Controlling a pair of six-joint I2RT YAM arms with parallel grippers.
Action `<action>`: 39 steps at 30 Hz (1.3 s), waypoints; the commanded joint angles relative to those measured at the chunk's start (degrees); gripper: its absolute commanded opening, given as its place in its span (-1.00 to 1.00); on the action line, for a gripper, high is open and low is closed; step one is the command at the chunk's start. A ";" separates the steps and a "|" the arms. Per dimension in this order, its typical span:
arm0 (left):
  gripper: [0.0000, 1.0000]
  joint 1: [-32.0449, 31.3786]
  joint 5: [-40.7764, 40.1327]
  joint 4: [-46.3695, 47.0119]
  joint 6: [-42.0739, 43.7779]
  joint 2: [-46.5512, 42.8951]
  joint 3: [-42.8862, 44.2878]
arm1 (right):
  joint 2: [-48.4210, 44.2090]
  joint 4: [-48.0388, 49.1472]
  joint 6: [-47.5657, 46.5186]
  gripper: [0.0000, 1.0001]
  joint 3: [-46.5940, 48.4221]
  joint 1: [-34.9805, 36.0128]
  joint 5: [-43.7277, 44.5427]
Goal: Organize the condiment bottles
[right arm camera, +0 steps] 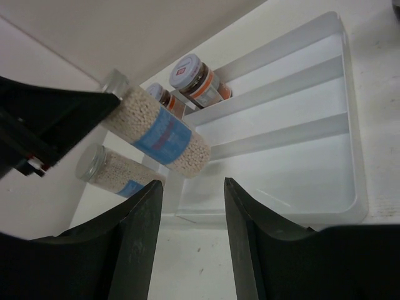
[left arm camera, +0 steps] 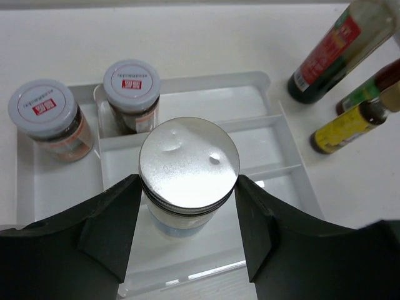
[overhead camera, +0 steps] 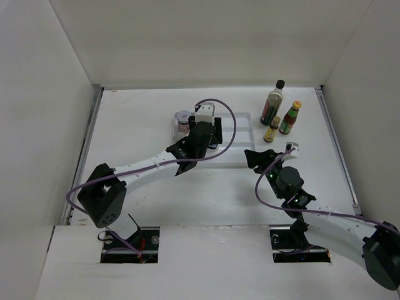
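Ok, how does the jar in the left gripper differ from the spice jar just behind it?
The silver-lidded jar has a plain metal lid; the spice jar has a pale lid with a red logo. The silver-lidded jar holds whitish granules behind a blue label; the spice jar's contents look reddish-brown. The silver-lidded jar is gripped by the left gripper; the spice jar stands free in the white tray. Both are capped jars.

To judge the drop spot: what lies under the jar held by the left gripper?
Bare floor of the white tray shows around the jar. The spot straight beneath it is covered by the jar itself.
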 commanded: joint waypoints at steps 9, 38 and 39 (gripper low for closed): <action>-0.36 -0.60 -2.75 8.77 -5.26 -2.11 -7.50 | 0.90 1.92 0.56 0.06 0.25 -0.51 0.74; 0.78 -3.94 -4.42 9.38 -4.22 -7.91 -11.38 | 1.70 1.92 -0.14 0.46 0.43 -0.86 1.36; 0.84 -3.85 -4.24 9.99 -3.17 -8.79 -10.77 | 1.70 1.92 -0.23 0.43 0.43 -0.95 1.36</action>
